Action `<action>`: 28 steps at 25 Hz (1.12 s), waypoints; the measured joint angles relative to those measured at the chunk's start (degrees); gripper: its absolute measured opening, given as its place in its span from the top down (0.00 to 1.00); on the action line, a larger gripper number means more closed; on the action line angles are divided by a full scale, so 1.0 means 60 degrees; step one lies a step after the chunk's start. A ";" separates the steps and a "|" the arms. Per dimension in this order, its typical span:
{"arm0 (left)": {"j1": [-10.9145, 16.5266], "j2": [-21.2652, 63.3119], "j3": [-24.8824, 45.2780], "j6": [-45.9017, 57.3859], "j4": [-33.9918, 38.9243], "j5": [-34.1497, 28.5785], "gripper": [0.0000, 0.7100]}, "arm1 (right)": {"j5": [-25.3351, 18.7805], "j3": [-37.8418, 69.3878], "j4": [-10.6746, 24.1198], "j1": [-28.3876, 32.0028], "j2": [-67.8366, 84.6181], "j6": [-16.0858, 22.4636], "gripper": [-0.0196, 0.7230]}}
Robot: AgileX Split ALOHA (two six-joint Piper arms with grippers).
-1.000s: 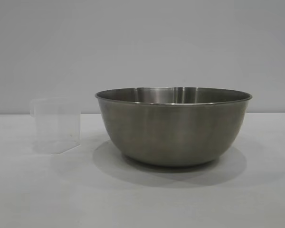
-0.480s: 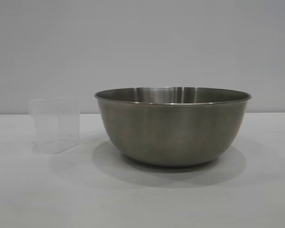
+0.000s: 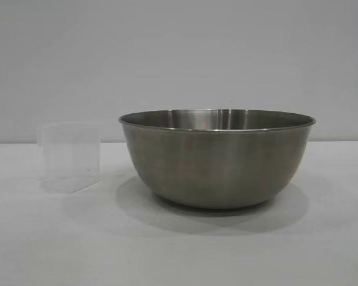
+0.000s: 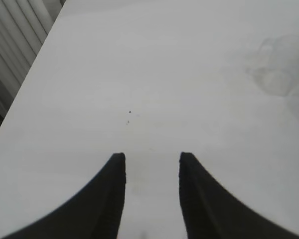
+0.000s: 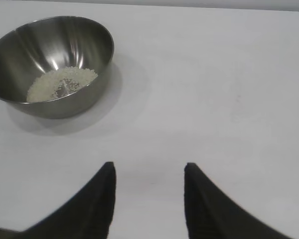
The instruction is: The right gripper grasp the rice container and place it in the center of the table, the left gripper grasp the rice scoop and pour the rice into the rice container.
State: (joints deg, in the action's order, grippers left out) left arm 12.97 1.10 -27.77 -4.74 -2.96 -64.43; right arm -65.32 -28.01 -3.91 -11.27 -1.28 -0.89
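Both pincers gape, apart from rice container [image 3: 217, 158]; rice scoop [image 3: 70, 156].

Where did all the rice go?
The rice lies in a small heap at the bottom of the rice container, as the right wrist view shows. In the exterior view that container stands right of the rice scoop.

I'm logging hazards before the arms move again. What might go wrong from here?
1. The scoop is clear and faint against the white table, so an arm could knock it over.
2. The bowl holds rice; a bump from the right gripper might spill it.
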 joint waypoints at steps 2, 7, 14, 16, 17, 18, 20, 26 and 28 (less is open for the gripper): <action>0.0000 0.0000 0.0000 0.0000 0.0000 0.0000 0.70 | 0.0000 0.0000 0.0000 0.0000 0.0000 0.0000 0.62; 0.0000 0.0000 0.0000 0.0000 0.0000 0.0000 0.70 | 0.0000 0.0000 0.0000 0.0000 0.0000 0.0000 0.62; -0.0159 0.0000 0.0000 0.0000 0.0000 0.0000 0.70 | -0.0006 0.0000 0.0000 0.0000 0.0323 0.0000 0.62; -0.0389 0.0000 0.0015 0.0000 0.0006 0.0019 0.70 | -0.0006 0.0000 0.0000 0.0038 0.0366 0.0000 0.62; -0.0544 0.0000 0.0015 0.0009 0.0040 0.0019 0.70 | -0.0006 0.0000 -0.0025 0.0111 0.0366 0.0000 0.62; -0.0702 0.0000 0.0015 0.0009 0.0041 0.0019 0.70 | -0.0006 0.0000 -0.0023 0.0219 0.0366 0.0000 0.62; -0.0935 0.0000 0.0015 0.0009 0.0081 0.0019 0.70 | -0.0006 0.0000 -0.0030 0.0524 0.0366 0.0000 0.62; -0.1040 0.0000 0.0015 0.0009 0.0103 0.0019 0.70 | -0.0006 0.0000 -0.0030 0.1175 0.0366 0.0000 0.62; -0.1040 0.0000 0.0015 0.0009 0.0103 0.0019 0.70 | -0.0006 0.0000 -0.0030 0.1192 0.0366 0.0000 0.62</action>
State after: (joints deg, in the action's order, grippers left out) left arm 6.73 1.10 -27.68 -4.69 -2.35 -64.32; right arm -65.36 -28.01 -4.09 -4.12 0.92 -0.89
